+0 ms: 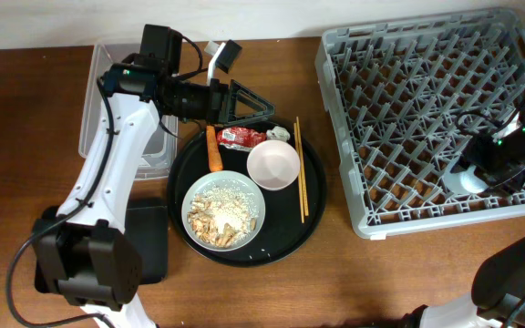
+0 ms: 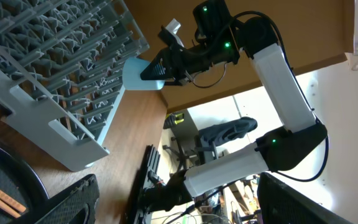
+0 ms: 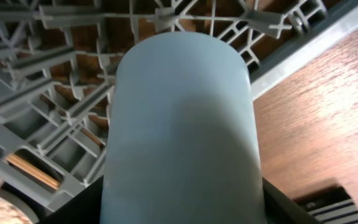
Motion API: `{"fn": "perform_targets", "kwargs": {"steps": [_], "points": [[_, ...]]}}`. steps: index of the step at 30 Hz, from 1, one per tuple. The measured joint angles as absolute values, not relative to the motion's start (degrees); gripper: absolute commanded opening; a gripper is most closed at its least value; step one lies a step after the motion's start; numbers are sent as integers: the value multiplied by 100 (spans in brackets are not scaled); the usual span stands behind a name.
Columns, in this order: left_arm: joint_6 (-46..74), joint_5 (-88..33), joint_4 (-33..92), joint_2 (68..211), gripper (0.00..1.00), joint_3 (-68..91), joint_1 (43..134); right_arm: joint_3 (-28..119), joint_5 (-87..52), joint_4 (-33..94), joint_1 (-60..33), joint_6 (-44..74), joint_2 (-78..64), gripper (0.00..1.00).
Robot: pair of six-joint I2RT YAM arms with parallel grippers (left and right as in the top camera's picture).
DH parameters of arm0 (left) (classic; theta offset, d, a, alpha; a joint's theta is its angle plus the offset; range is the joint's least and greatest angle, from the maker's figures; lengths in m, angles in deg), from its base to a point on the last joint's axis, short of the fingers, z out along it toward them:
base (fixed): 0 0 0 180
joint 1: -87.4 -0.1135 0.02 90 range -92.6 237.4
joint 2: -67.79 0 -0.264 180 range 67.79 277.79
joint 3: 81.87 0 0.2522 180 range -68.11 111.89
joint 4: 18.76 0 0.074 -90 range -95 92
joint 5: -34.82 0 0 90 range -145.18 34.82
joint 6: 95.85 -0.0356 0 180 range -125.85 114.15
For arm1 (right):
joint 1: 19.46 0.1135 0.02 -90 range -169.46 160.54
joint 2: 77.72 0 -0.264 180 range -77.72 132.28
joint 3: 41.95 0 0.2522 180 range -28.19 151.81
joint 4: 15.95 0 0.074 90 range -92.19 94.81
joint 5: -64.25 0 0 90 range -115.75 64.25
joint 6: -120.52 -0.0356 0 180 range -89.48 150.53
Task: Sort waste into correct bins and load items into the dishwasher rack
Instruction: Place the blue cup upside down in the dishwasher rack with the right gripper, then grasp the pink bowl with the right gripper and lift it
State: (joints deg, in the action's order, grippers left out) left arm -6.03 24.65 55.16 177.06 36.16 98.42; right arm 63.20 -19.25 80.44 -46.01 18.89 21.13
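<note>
Step in hand: my read is that this is cup placement, with the small light-blue cup [image 1: 468, 179] going into the large square grey plastic dishwasher rack [image 1: 427, 82].
Cup now: it sits low over the rack's corner nearest the right arm's base, in among the upright pegs. I cannot tell whether it already rests on the grid.
Right fingers [image 2: 157, 68]: clamped on the cup's sides.
Left fingers [image 2: 76, 198]: spread apart and holding nothing. They hang left of the rack, over the far edge of the large round black tray [image 1: 294, 228].
Doing it well: seat the cup between pegs rather than on top of one, and keep it square to the grid. Let go only once it is supported, then lift straight up so the fingers don't snag a peg.
Watch for: a tilted cup could tip out over the rack's low wall onto the table [image 1: 381, 273].
Loaded count: the one cup at the rack, nothing else inside it.
Dishes left of the rack, on the round tray: one white-pink bowl [image 1: 273, 165], one pale grey round plate [image 1: 187, 205] and one pair of wooden chopsticks [image 1: 301, 173].
Waste there too: one orange carrot [image 1: 213, 150], one red shiny snack wrapper [image 1: 240, 138], one crumpled white tissue [image 1: 279, 134] and one heap of beige rice-like scraps [image 1: 221, 217] on the plate.
Bins, further left of the rack: one clear plastic rectangular tub [image 1: 94, 100] and one shallow black rectangular tray [image 1: 149, 241].
</note>
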Motion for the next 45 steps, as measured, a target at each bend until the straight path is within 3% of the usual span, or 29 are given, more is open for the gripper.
{"fn": "perform_targets", "kwargs": {"steps": [5,7,10,15,17,20,23,24,25,27,32,35,36,38,39,40,45], "points": [[-603,2423,5516,17708,84,3616,9842,6320,-1971,8273,-4598,1838,2113,67],[-606,2423,5516,17706,84,3616,9842,6320,-1971,8293,-4598,1843,2113,79],[-603,2421,5516,17706,85,3616,9842,6320,-1992,8210,-4598,1830,2113,83],[-603,2419,5516,17706,85,3616,9842,6320,-1990,8088,-4598,1827,2113,83],[-606,2421,5516,17706,76,3616,9842,6320,-1986,8035,-4598,1825,2113,79],[-608,2183,5518,17706,76,3616,9842,6338,-1444,8007,-4601,2212,2069,80],[-568,30,5826,17542,76,3614,9906,6738,-209,7828,-4592,2907,1352,80],[-529,-938,5953,17411,73,3616,9954,6906,185,7681,-4548,3045,897,80],[-455,-1815,6084,17300,61,3620,10006,6982,467,7552,-4443,3106,517,80],[-348,-3113,6185,17249,58,3629,10078,7090,888,7487,-3945,3220,-71,79],[-243,-4556,6296,17789,50,3592,10439,7096,991,7482,-2544,3259,102,73],[-24,-4910,6482,18019,49,3544,10605,7074,624,7447,-1436,3034,652,66],[52,-4956,6598,17986,49,3568,10548,7070,250,7399,-1020,2774,952,60],[225,-5078,6821,17706,50,3684,10201,7026,-646,7181,-212,2136,1881,58],[262,-5117,6895,17542,66,3688,10087,7028,-893,7036,-57,1965,2176,55],[291,-5168,6976,17114,99,3692,9836,7026,-1249,6813,201,1692,2757,54],[365,-5443,7114,15409,99,3878,9285,7011,-1678,6339,518,1180,4366,42]]}}
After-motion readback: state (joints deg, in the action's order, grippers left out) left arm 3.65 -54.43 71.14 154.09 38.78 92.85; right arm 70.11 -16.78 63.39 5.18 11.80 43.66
